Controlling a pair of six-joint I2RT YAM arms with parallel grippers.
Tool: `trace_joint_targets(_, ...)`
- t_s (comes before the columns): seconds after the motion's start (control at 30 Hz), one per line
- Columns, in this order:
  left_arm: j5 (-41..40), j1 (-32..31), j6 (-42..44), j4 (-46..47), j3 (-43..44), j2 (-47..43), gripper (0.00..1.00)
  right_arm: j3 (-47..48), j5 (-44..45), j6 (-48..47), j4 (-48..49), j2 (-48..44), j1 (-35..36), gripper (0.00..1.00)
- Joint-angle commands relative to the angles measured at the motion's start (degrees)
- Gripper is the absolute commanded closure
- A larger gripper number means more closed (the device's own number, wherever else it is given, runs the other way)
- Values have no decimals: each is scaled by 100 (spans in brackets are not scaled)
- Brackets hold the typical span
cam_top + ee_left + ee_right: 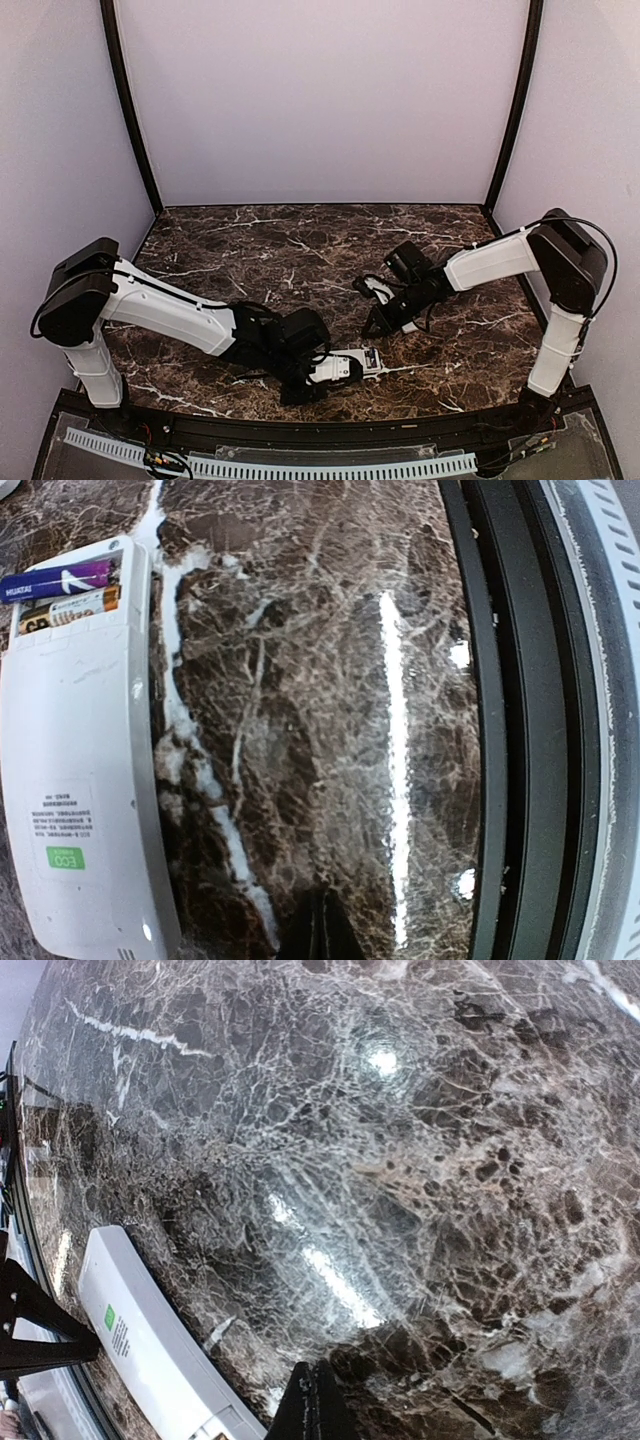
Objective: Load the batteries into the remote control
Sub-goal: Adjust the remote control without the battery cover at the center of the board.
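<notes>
Nearest, a white slotted plastic strip (270,466) runs along the front, w/ a black curved rim (510,730) just behind it, edging the dark brown white-veined marble surface (300,245). The left arm (170,312) reaches rightward, low over the near part of that surface. The left end effector (315,932) has its fingers pressed together w/ nothing btwn them, tips over bare marble just beside the long edge of the flat white plastic rectangular remote control (85,770). The remote lies back-side up, flat on the surface nr the front ctr, w/ a small green sticker (65,857) & tiny printed text on its casing. At the end farthest from the left wrist cam its battery compartment (65,592) is open & two cells lie side by side inside: a slim bluish-purple battery (55,581) nearest the end of the casing & a gold-and-black battery (70,608) next to it. Whether they sit fully home can't be told. Further back & to the right, the right end effector (312,1408) hangs over bare marble, fingers likewise closed on nothing, apart from the remote, which shows at lower left of its wrist view. Behind all, plain pale lilac walls (320,100) w/ black corner posts (130,110).
</notes>
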Motion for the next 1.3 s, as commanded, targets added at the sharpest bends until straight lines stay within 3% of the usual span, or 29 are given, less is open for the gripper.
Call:
trace_joint_targets(0.0, -631, 8, -108, -221, 10, 217, 100, -238, 1, -76, -44, 21, -12, 100)
trace_joint_targets(0.73, -1774, 457, -101, -59, -28, 434, 100, -898, -461, 311, 215, -431, 193, 100)
trace_joint_targets(1.27, -1785, 851, 59, 461, 36, 680, 100, -1248, -212, 1228, 362, -1000, 427, 100)
